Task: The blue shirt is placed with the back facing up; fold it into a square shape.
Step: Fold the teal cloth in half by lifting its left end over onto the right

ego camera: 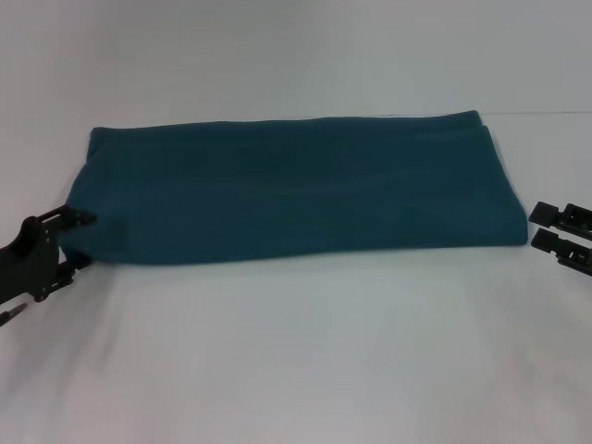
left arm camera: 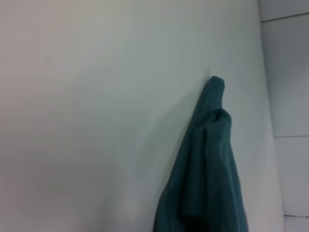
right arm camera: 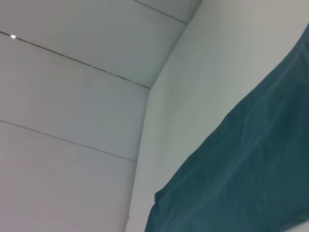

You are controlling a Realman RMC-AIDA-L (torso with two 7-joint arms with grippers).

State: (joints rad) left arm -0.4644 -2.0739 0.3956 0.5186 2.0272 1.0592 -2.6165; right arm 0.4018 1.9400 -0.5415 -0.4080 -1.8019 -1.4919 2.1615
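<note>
The blue shirt [right arm camera: 241, 179] lies flat on the white table [right arm camera: 212, 72]

Plain teal-blue shirt [ego camera: 296, 190], black claws [ego camera: 79, 240]

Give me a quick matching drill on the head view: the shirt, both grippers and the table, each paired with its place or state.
Column 1:
1. blue shirt
2. left gripper
3. right gripper
4. table

Column 2:
A. just off the shirt's right end, fingers apart
B. white surface under everything
C. folded into a long band across the middle
D. at the shirt's near left corner, fingers either side of the cloth edge

Pairs: 1-C, 2-D, 3-A, 4-B
</note>
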